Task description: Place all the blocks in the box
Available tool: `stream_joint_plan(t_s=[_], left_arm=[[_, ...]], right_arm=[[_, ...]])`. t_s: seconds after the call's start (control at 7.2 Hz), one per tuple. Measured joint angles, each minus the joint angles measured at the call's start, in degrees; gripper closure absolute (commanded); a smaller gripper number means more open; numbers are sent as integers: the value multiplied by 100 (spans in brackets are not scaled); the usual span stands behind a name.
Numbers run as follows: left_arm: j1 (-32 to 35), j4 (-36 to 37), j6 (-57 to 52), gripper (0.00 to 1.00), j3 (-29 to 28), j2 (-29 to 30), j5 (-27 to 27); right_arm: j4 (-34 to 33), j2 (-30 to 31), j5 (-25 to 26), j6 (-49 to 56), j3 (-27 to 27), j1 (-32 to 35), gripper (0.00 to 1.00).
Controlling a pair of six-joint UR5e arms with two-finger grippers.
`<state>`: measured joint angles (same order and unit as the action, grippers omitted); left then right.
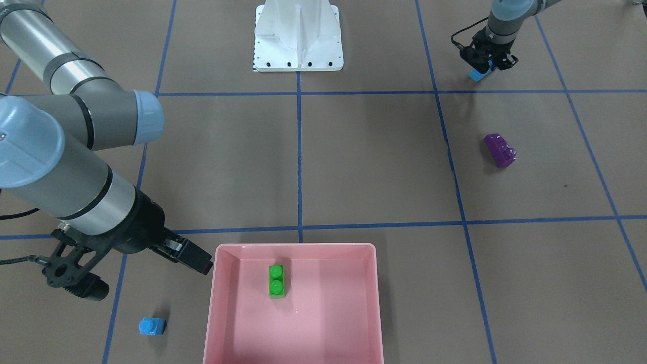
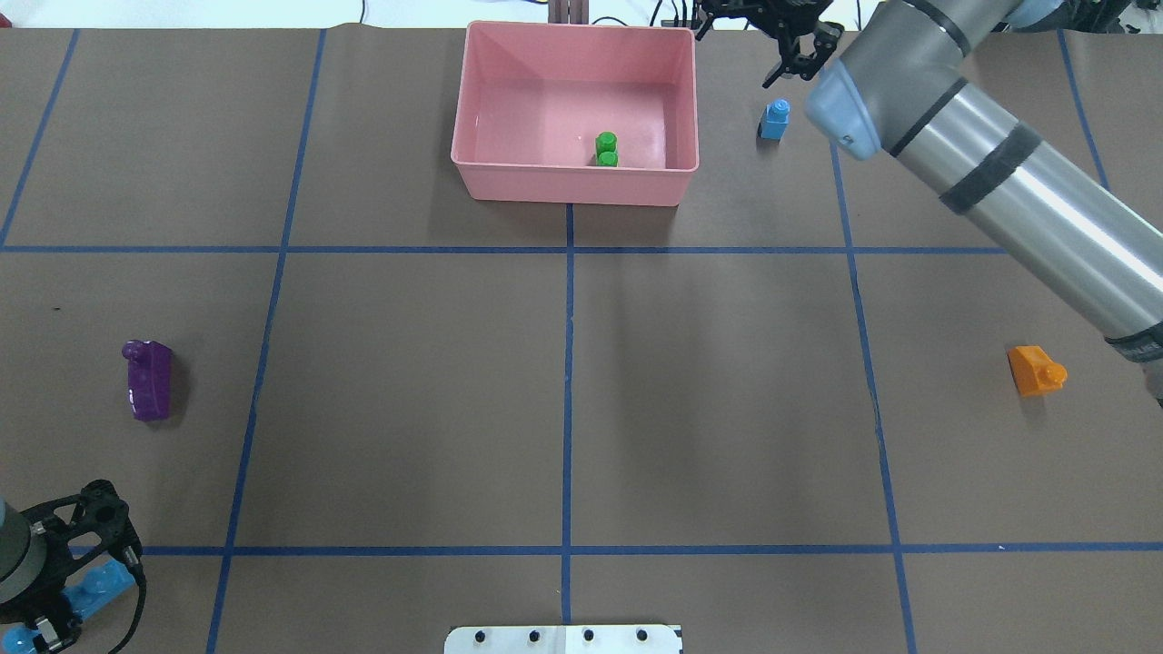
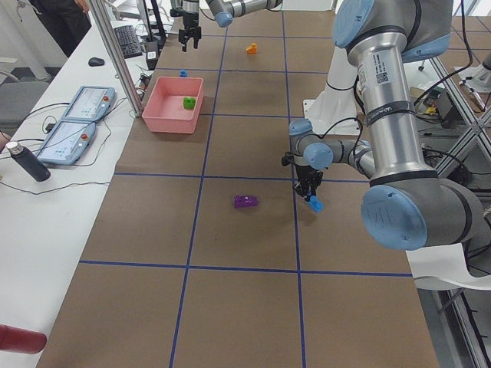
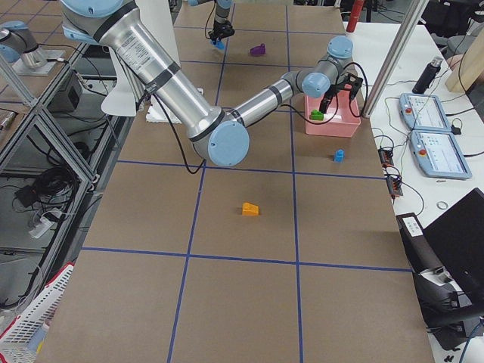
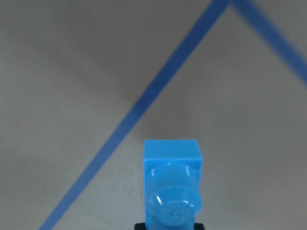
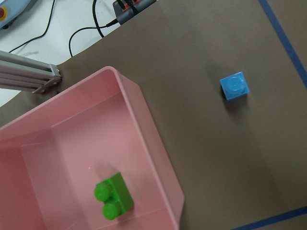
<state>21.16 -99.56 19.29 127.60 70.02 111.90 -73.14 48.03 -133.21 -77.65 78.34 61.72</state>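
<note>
My left gripper (image 2: 64,590) is at the table's near left corner, shut on the long blue brick (image 2: 102,579), which shows at the bottom of the left wrist view (image 5: 172,191). It holds the brick low over the table (image 1: 477,75). My right gripper (image 2: 800,50) hangs open and empty just right of the pink box (image 2: 572,186), above the small blue brick (image 2: 775,120). The green brick (image 2: 606,150) lies inside the box (image 6: 113,197). The purple brick (image 2: 149,379) lies on its side at the left. The orange brick (image 2: 1036,371) lies at the right.
The white robot base (image 1: 298,40) stands at the table's near edge. My right arm's long forearm (image 2: 999,173) slants over the table's right half. Operator pendants (image 3: 77,119) and cables lie on the bench beyond the box.
</note>
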Motion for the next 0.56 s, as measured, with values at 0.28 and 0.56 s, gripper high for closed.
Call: stream_joint_plan(t_s=[0.28, 0.56], left_arm=[[1047, 8, 43, 100, 76, 500, 21], [1778, 30, 418, 100, -98, 1197, 28]], right_arm=[[-7, 1058, -196, 703, 700, 218, 0], [-8, 2194, -216, 1324, 1418, 292, 0]])
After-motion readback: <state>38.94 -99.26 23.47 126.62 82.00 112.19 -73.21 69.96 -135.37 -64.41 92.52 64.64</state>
